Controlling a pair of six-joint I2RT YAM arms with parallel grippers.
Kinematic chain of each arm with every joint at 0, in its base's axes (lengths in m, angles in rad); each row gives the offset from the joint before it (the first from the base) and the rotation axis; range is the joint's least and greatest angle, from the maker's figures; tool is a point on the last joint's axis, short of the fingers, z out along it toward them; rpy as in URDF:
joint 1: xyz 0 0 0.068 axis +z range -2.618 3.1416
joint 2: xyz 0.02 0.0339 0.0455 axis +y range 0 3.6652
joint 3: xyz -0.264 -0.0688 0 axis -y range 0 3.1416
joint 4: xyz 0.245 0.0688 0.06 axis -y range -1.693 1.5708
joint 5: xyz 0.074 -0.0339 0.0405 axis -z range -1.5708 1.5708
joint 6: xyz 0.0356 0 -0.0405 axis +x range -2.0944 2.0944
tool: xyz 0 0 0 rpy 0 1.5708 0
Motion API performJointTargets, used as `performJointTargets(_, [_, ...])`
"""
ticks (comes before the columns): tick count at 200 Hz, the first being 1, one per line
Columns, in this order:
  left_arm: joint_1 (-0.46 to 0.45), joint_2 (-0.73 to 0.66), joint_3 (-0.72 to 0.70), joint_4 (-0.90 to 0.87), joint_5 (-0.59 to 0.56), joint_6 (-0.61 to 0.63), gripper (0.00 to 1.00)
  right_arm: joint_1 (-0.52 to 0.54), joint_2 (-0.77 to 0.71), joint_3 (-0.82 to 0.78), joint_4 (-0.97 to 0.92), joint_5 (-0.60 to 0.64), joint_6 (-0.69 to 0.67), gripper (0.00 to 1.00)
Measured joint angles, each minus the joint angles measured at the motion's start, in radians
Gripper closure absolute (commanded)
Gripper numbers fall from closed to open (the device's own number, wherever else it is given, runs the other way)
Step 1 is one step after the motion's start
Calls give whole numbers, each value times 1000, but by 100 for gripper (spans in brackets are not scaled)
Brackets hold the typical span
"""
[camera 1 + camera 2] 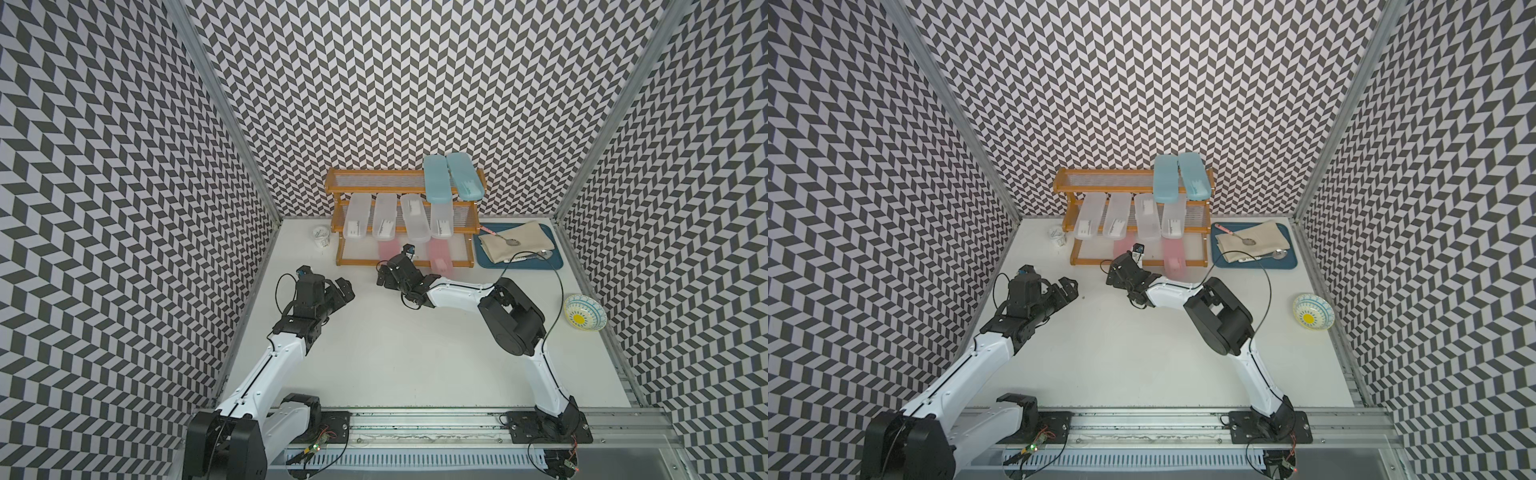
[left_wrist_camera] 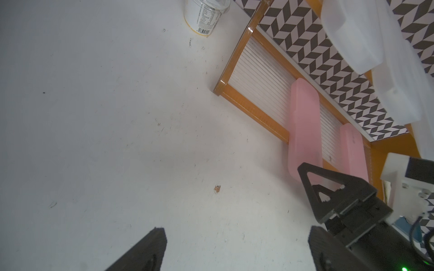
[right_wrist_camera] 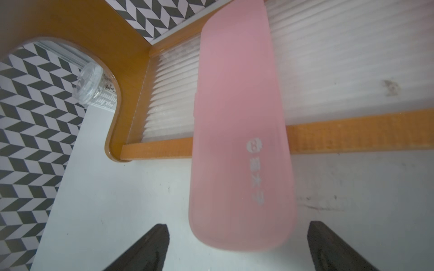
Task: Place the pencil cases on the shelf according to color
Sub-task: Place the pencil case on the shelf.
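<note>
Your right claw (image 3: 238,224) is hanging wide open, empty, at the pink pencil case (image 3: 237,117) overhanging the shelf (image 3: 352,133) toward six o'clock; probably light and slick, so pinch its long edges.

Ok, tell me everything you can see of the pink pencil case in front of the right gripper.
The pink pencil case is a long, flat box of translucent frosted plastic with rounded ends and faint white printing near one end. It lies on the shelf's bottom tier, crossing the front rail and overhanging the table. That overhanging end sits between the right gripper's open jaws, a gap on each side.
</note>
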Motion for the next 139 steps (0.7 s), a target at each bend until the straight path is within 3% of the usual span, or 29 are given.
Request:
performJointTargets(26, [0,-41,-12,-4,9,-17,0,0,-93,-88,0,-4,2,5])
performJointTargets(65, [0,-111,-24,-1,39,-44,0,0,-185,-158,18,-3,-10,28])
performJointTargets(99, [0,-103,-40,2,73,-55,0,0,-174,-181,19,-16,-29,45])
performJointTargets(139, [0,-70,-59,10,94,-57,0,0,-88,-132,31,-56,-44,48])
